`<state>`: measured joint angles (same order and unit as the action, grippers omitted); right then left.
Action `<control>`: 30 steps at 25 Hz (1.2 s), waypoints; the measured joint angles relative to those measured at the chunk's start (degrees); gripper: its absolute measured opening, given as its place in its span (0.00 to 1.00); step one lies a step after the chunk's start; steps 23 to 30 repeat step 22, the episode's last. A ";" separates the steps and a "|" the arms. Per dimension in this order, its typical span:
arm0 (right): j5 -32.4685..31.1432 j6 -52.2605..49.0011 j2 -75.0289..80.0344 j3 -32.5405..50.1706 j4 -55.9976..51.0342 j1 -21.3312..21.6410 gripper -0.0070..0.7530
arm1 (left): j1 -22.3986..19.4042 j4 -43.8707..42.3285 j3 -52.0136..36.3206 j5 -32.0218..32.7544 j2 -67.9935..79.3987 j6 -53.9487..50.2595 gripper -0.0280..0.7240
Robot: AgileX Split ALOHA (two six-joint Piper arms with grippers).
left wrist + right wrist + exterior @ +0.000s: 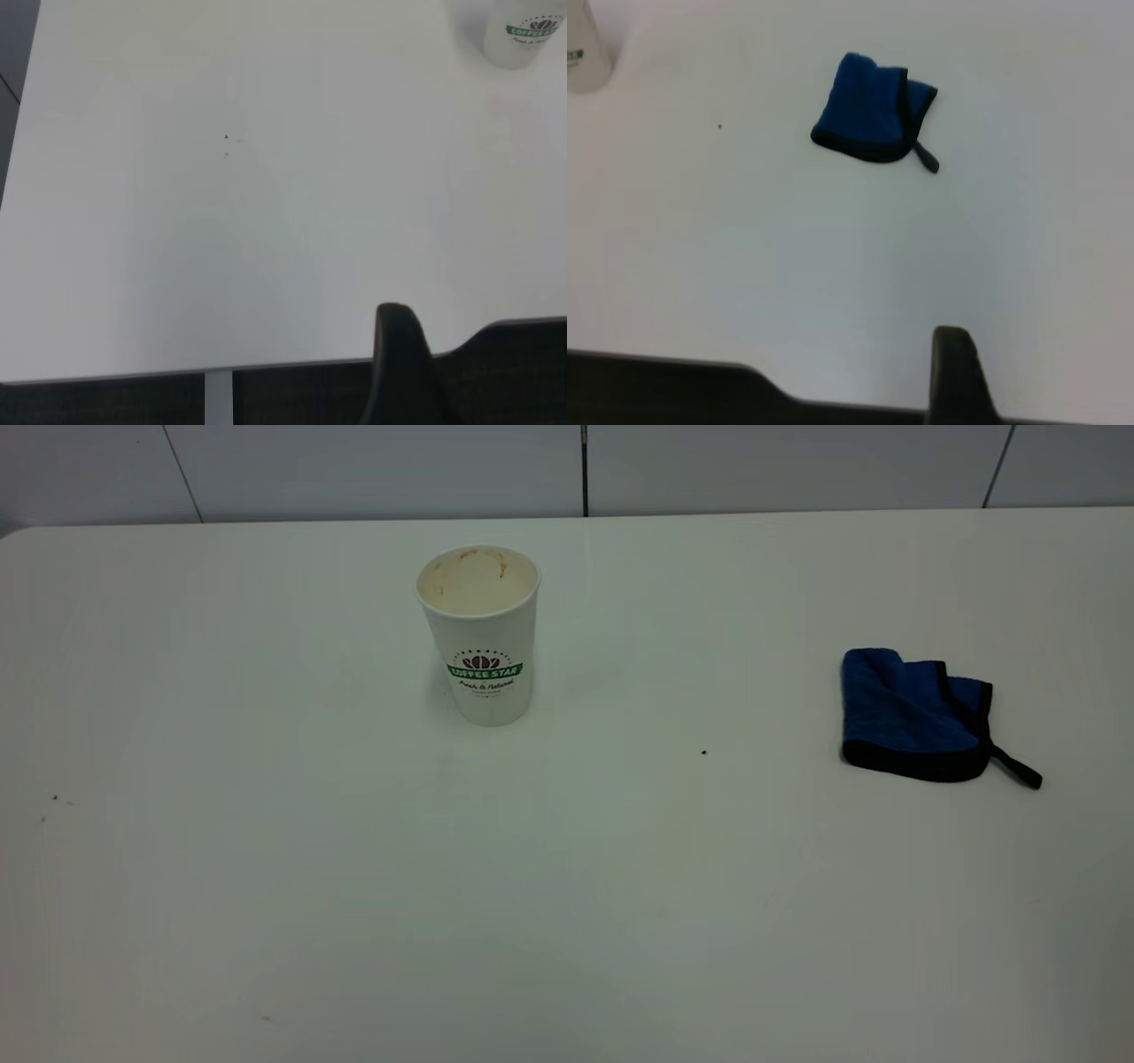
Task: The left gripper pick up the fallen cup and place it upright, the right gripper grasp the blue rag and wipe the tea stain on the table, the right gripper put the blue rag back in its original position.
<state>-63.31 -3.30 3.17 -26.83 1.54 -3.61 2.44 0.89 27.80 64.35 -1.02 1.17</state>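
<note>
The tall white paper cup with its green logo band stands upright at eleven o'clock on the plain white table. The folded deep-blue microfibre rag lies well apart at three o'clock. Neither claw's opening is shown, so I cannot tell.

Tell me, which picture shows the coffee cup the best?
The exterior view. There the whole cup stands upright on the table, with its logo and stained inside easy to see. The left wrist view catches only its lower part at the picture's edge. The right wrist view shows just a sliver.
</note>
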 joint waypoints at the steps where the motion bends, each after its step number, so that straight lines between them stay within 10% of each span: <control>1: -0.09 0.00 -1.28 0.00 0.00 0.00 0.68 | 0.00 0.00 0.00 0.00 0.00 0.00 0.66; 30: -0.55 0.00 -4.12 0.00 0.00 0.00 0.68 | 0.00 0.00 0.00 0.00 0.00 0.00 0.66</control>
